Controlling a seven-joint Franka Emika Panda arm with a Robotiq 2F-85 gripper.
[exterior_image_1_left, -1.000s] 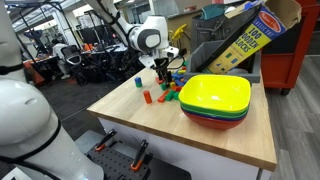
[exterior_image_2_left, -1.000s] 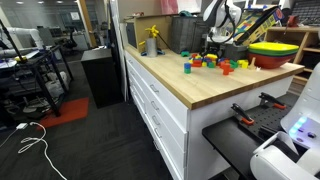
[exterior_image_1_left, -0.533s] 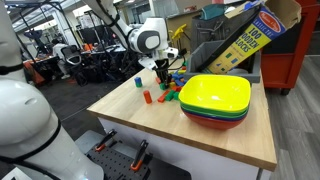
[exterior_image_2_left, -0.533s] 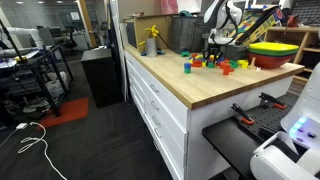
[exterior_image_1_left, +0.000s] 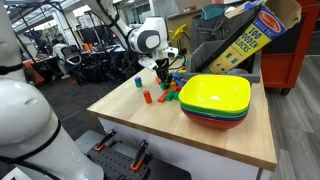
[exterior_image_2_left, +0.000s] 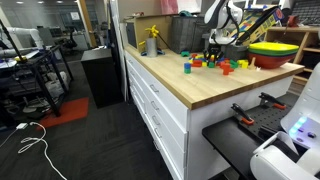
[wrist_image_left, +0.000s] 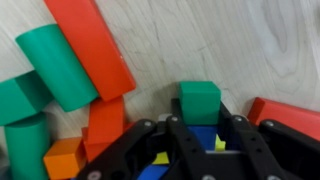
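Gripper (wrist_image_left: 204, 124) is pinched partly closed on green cube (wrist_image_left: 200, 100) between its fingertips, on wooden table (wrist_image_left: 250, 40).

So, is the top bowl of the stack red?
No, the top bowl is plainly yellow.

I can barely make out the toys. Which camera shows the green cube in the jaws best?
The wrist view: the green cube fills the middle, close up. In both exterior views it is lost among tiny blocks.
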